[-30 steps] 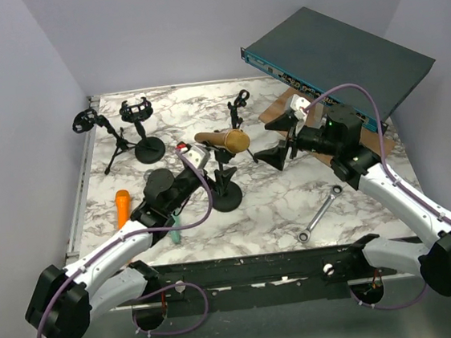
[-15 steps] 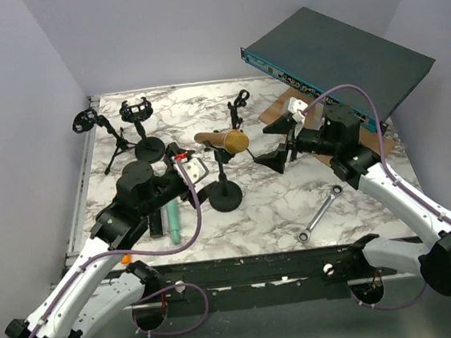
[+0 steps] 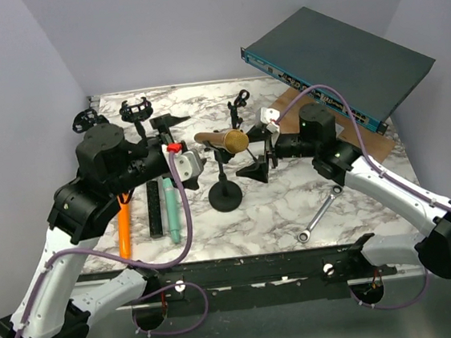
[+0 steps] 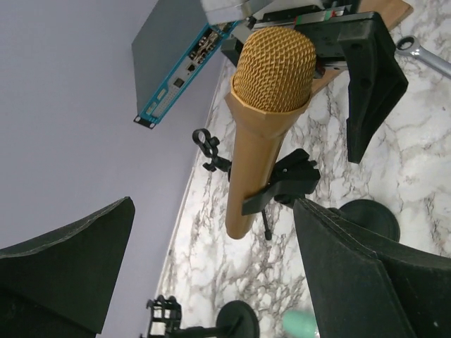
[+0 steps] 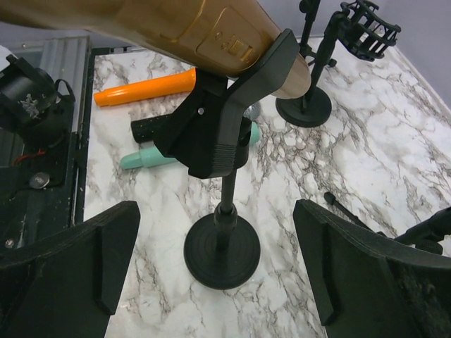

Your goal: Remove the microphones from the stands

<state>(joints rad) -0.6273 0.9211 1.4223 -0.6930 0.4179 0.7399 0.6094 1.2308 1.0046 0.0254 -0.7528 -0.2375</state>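
A gold microphone (image 3: 224, 141) lies nearly level in the black clip (image 5: 218, 120) of a short round-based stand (image 3: 226, 195) at the middle of the marble table (image 3: 293, 202). 2 robot arms close on it from opposite sides. The left gripper (image 3: 182, 141) hangs released at the tail end, and its wrist camera frames the barrel between wide-spread fingers (image 4: 359, 274). The right gripper (image 3: 260, 148) is just as slack and sits just beside the mesh head, with its fingers (image 5: 373, 274) straddling the stand's thin post from a distance. Neither touches the microphone, though how near the left fingertips sit to the tail is hard to judge from above.

The body looks rigid and smooth, tapering toward the tail, so pads could slip on it. It probably carries modest weight. The mesh grille (image 4: 275, 67) is the part most likely to dent and is best left alone. The soundest hold appears to be across the barrel between the grille collar and the clip. The clip seems to grip by friction, so a pull along the barrel's own line should free it more cleanly than a lift. The stand looks light and narrow-footed, and it may tip or drag unless the second gripper pins its post or base.

An orange cylinder (image 3: 123, 224), a teal cylinder (image 3: 171, 211) and a wrench (image 3: 319, 216) lie on the table nearby.
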